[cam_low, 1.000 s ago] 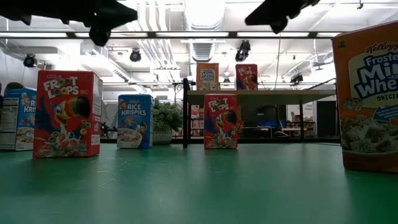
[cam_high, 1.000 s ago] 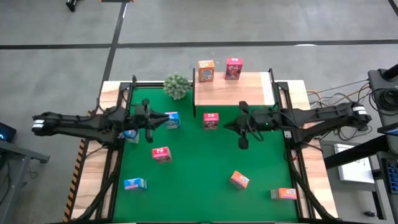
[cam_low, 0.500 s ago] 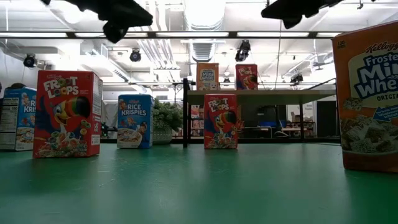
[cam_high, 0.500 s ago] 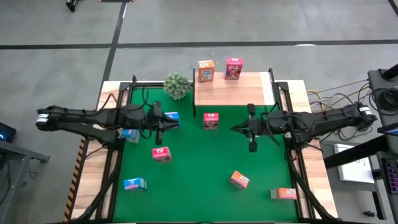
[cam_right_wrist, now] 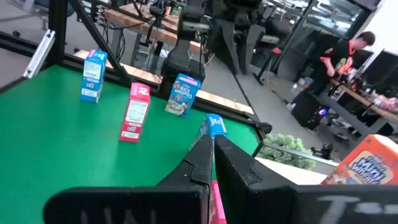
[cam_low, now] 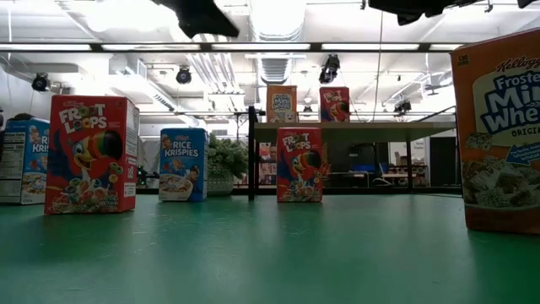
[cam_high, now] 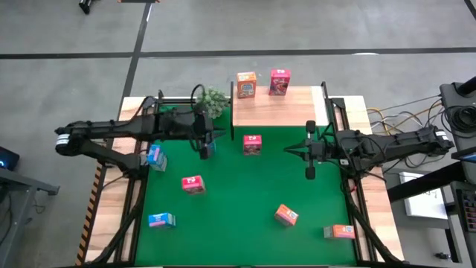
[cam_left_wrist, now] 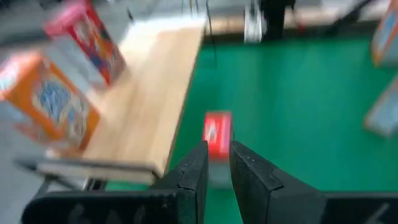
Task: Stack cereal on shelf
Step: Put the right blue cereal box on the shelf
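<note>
Nine small cereal boxes show in the high view. An orange box and a red box stand on the wooden shelf at the table's far edge. A red box stands on the felt just in front of the shelf. My left gripper hovers over a blue box, its fingers a narrow gap apart, holding nothing. My right gripper is shut and hangs in the air right of the red box. Both grippers sit high in the low view, the left and the right.
Loose on the green felt stand a blue box, a red box, a blue box and two orange boxes. A small green plant stands left of the shelf. A person is in the room beyond.
My left gripper has moved toward the table's right and far edge, over the blue box. My right gripper has drifted toward the table's right edge and has risen. No box has moved.
</note>
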You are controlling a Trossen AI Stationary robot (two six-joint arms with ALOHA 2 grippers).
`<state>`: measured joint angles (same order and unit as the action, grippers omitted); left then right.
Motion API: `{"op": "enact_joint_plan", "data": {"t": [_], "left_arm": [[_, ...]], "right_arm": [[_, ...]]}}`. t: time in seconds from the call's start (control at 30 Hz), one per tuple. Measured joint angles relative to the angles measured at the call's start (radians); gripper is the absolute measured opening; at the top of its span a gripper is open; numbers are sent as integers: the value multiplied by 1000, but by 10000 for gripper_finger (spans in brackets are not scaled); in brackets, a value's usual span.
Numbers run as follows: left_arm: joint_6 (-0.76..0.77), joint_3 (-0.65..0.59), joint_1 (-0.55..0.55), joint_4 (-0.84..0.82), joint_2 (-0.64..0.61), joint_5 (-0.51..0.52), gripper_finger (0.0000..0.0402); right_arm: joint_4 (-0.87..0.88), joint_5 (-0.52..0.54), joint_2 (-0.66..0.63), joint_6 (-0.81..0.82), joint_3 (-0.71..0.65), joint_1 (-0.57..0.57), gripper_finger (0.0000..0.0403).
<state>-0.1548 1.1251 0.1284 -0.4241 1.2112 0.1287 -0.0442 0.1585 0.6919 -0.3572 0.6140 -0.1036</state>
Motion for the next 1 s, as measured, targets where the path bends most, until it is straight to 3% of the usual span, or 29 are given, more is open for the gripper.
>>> {"op": "enact_joint_plan", "data": {"t": [0.23, 0.37, 0.7, 1.0], "left_arm": [[87, 144, 13, -465, 77, -8, 68], [154, 165, 20, -600, 120, -6, 100], [44, 89, 119, -556, 174, -7, 221], [-14, -1, 194, -446, 179, -48, 256]], "right_arm": [[2, -1, -1, -26, -1, 6, 9], [2, 0, 11, -38, -3, 6, 9], [5, 0, -3, -36, -4, 6, 9], [12, 0, -6, -37, -4, 6, 9]]}}
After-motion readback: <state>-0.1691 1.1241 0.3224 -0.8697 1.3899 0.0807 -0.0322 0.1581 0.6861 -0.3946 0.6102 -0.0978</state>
